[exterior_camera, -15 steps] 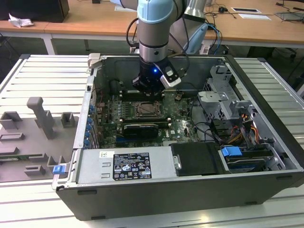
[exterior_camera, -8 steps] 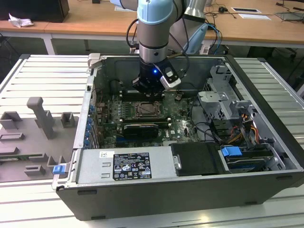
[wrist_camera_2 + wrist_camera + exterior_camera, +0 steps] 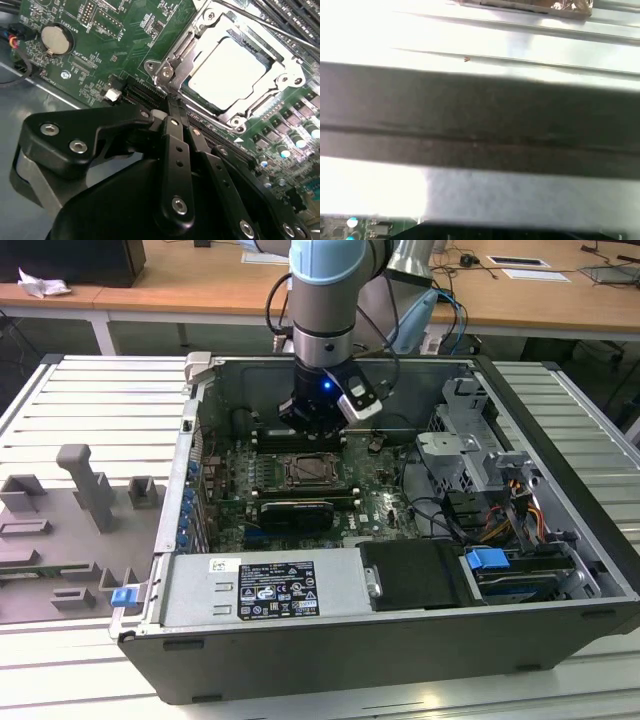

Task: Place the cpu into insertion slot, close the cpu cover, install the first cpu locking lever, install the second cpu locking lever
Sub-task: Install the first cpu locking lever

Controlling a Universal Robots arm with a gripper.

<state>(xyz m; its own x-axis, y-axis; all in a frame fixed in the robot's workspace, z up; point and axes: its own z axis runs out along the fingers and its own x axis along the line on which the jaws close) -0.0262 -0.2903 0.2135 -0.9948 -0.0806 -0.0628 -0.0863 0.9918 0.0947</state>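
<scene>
Silvery-grey square cpu [image 3: 227, 72] is sitting in the metal-rimmed insertion slot [image 3: 309, 471] near the middle of the green motherboard [image 3: 95, 45], with the thin silvery frame-shaped cpu cover [image 3: 252, 107] lying down around it. In the second wrist view the black gripper [image 3: 170, 102] is hanging just beside one corner of the socket, its slim fingers [image 3: 176, 135] pressed together and pinching nothing. A round silver coin battery [image 3: 55, 40] is sitting well apart on the board, and a long black expansion card [image 3: 296, 510] is lying just beside the socket toward the case's front edge. In the exterior view the arm is reaching down into the open grey computer case [image 3: 320, 655].
</scene>
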